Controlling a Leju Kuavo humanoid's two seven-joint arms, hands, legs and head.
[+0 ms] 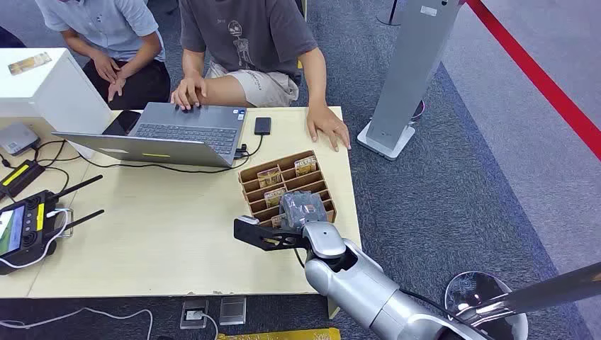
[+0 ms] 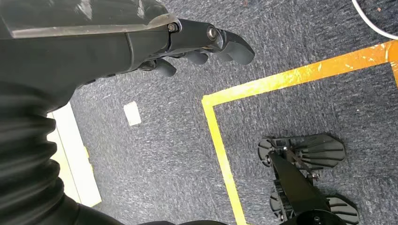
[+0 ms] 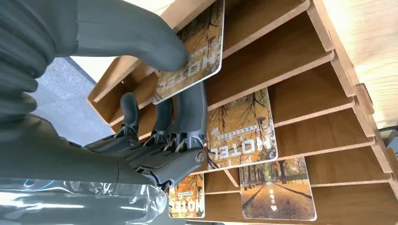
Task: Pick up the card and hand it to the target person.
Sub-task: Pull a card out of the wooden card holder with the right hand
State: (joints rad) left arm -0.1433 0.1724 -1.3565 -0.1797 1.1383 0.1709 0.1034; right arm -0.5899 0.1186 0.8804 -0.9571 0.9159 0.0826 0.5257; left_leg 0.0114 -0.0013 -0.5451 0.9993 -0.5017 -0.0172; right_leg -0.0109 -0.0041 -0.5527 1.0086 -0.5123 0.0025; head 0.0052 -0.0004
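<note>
The right hand (image 1: 301, 211) was positioned over the near end of the wooden card rack (image 1: 320, 185), which stood at the right edge of the table (image 1: 163, 234). In the right wrist view, the right hand (image 3: 155, 117) pinched a card (image 3: 195, 56) between the thick grey thumb, pressed on the printed face, and the darker fingers (image 3: 190, 110) behind it (the word HOTEL was legible on the card). The card was tilted and sat partly within a slot at the rack's near end, its lower edge level with the slot dividers. Three further cards (image 3: 241, 129) lay in neighbouring slots, apart from the hand.

In the head view, two cards were visible in the far slots of the rack, and a person's hand (image 1: 327, 126) rested flat on the table just beyond it. A laptop (image 1: 173, 134) stood open on the far side of the table; a controller (image 1: 25, 227) lay at its left edge.

The left hand (image 2: 206, 44) hung above grey carpet crossed by yellow floor tape (image 2: 220, 140). Its fingers were extended, only slightly bent, and held nothing.
</note>
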